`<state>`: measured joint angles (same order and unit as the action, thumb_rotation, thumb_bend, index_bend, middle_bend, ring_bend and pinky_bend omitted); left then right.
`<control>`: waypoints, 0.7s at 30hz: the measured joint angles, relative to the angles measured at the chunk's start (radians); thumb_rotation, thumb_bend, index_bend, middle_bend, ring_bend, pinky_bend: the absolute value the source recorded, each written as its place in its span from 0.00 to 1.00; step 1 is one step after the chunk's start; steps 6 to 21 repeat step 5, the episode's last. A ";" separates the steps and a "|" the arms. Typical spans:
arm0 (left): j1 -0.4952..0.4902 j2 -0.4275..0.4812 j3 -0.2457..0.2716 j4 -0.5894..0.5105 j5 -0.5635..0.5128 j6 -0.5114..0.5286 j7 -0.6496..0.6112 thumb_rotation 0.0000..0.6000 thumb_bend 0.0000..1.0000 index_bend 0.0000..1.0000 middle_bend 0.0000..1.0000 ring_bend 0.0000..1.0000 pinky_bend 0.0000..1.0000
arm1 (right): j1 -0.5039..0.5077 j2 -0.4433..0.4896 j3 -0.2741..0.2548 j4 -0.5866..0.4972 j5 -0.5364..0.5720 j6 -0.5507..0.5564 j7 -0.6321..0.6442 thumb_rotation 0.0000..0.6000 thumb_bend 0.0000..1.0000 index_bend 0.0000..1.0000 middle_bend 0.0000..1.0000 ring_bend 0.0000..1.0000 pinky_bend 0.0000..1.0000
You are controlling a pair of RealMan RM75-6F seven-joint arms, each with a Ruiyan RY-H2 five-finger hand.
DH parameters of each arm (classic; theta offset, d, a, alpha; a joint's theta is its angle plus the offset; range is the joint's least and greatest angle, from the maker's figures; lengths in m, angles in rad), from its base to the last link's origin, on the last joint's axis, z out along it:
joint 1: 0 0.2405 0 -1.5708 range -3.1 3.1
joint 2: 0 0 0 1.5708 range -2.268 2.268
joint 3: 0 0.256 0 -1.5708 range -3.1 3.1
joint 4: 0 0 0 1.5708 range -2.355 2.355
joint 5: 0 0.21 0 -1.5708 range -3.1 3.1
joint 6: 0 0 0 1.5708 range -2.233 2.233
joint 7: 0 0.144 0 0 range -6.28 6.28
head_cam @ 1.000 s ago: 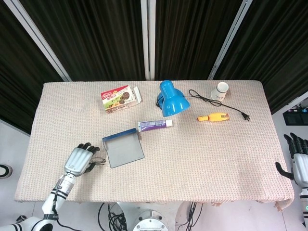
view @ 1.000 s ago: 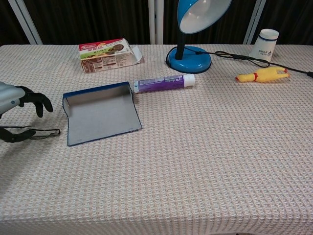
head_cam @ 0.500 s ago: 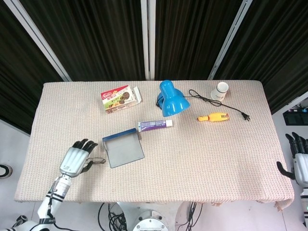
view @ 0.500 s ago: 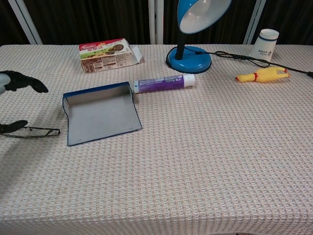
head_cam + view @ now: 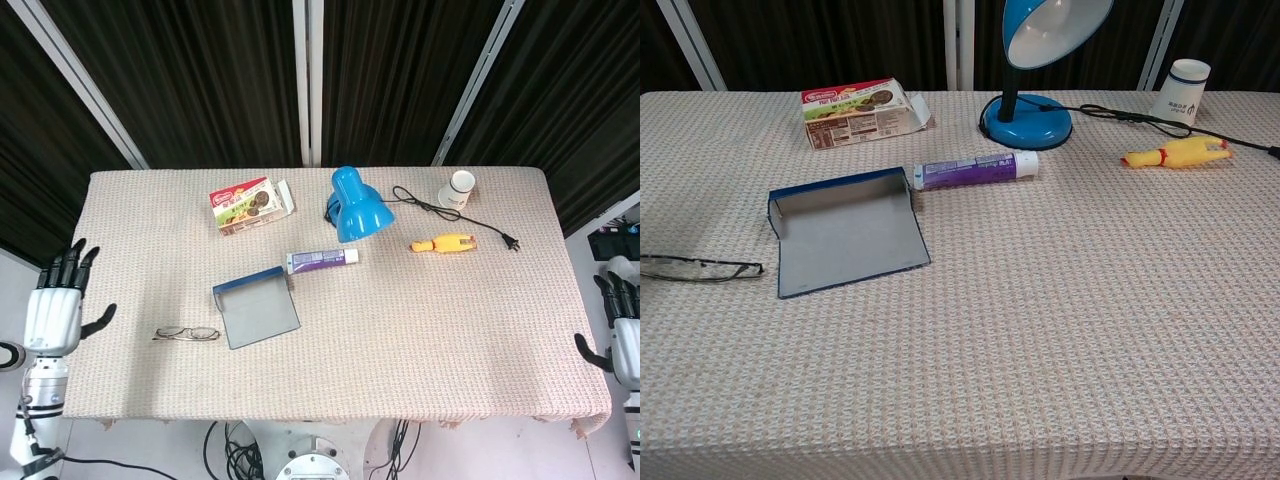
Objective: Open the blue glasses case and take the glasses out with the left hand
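Observation:
The blue glasses case [image 5: 256, 308] [image 5: 845, 231] lies open and flat on the table, its grey inside empty. The glasses [image 5: 186, 333] [image 5: 700, 267] lie on the cloth just left of the case, touched by nothing. My left hand [image 5: 60, 305] hangs off the table's left edge, fingers spread, holding nothing. At the table's right edge my right hand [image 5: 622, 331] is also open and empty. Neither hand appears in the chest view.
Behind the case lie a purple tube [image 5: 322, 260] [image 5: 975, 170], a biscuit box [image 5: 250, 205] [image 5: 860, 111], a blue desk lamp [image 5: 358, 205] [image 5: 1028, 118] with its black cord [image 5: 455, 218], a white cup [image 5: 458, 187] [image 5: 1186, 89] and a yellow rubber chicken [image 5: 443, 243] [image 5: 1175, 152].
My left hand has let go of the glasses and pulled away left, off the table. The glasses stay on the cloth beside the case. The right hand has barely moved.

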<state>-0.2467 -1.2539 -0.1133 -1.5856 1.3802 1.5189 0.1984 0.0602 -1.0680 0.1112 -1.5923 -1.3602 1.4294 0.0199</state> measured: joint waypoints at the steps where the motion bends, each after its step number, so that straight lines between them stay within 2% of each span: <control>1: 0.004 0.024 -0.001 -0.017 -0.016 -0.018 -0.010 1.00 0.21 0.07 0.00 0.00 0.09 | 0.001 -0.001 0.000 -0.001 0.000 -0.002 -0.003 1.00 0.23 0.00 0.00 0.00 0.00; 5: 0.023 0.108 0.004 -0.061 -0.054 -0.082 -0.076 1.00 0.21 0.07 0.00 0.00 0.07 | 0.004 -0.009 0.000 -0.005 0.009 -0.009 -0.013 1.00 0.23 0.00 0.00 0.00 0.00; 21: 0.023 0.108 0.004 -0.061 -0.054 -0.082 -0.076 1.00 0.21 0.07 0.00 0.00 0.07 | 0.004 -0.009 0.000 -0.005 0.009 -0.009 -0.013 1.00 0.23 0.00 0.00 0.00 0.00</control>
